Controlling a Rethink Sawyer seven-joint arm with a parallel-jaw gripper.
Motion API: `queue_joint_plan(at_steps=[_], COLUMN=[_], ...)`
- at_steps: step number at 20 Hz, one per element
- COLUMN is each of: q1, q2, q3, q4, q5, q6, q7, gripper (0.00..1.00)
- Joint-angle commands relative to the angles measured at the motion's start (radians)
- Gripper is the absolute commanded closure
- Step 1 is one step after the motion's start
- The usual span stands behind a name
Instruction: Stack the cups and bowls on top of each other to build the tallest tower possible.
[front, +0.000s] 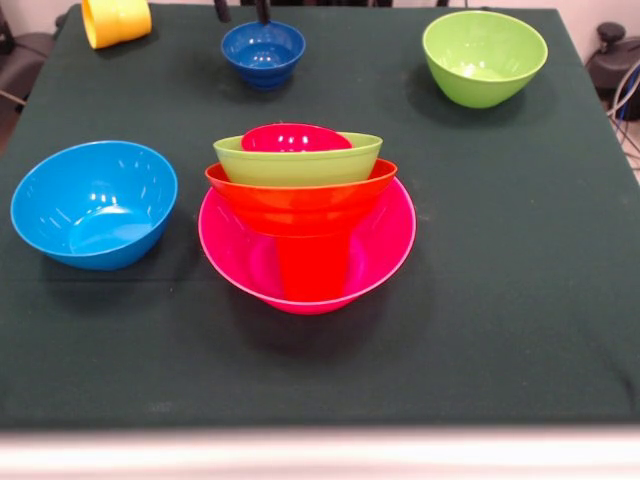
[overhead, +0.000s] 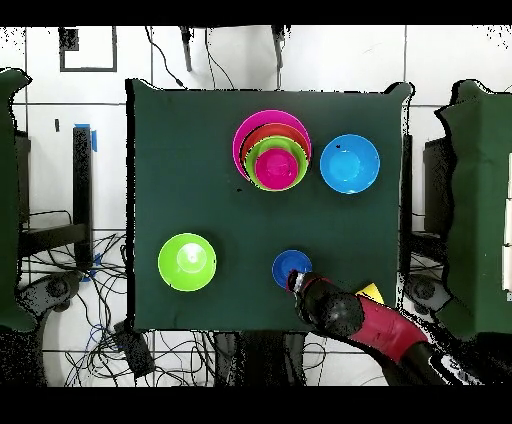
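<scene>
Hand (front: 240, 10) cut off above small dark blue bowl (front: 263, 52); its grip cannot be told

You see only the tool (front: 241, 10) tips at the front view's top edge; their spacing is unclear. Overhead, the arm (overhead: 365, 322) covers most of the yellow cup (overhead: 371, 292) and part of the dark blue bowl (overhead: 287, 266) rim

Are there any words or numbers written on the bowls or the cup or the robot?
None: no words, numbers or signs can be read in either view.
The bowls of the tower, the light blue bowl, the small dark blue bowl, the lime green bowl and the yellow cup are plain.
The arm shows no readable marking.
</scene>
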Motion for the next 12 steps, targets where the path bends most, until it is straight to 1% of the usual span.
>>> queue_joint_plan(at_steps=[1, 8, 12], q1=[0.024, 0.044, 0.058], q2=[0.100, 0.127, 0.150], q3=[0.089, 0.072, 0.046], q4=[0.010, -0.005, -0.015], q5=[-0.032, -0.034, -0.052], q6=[-0.096, -0.129, -0.162], q7=[0.131, 0.134, 0.130], gripper=[0.00, 0.00, 0.00])
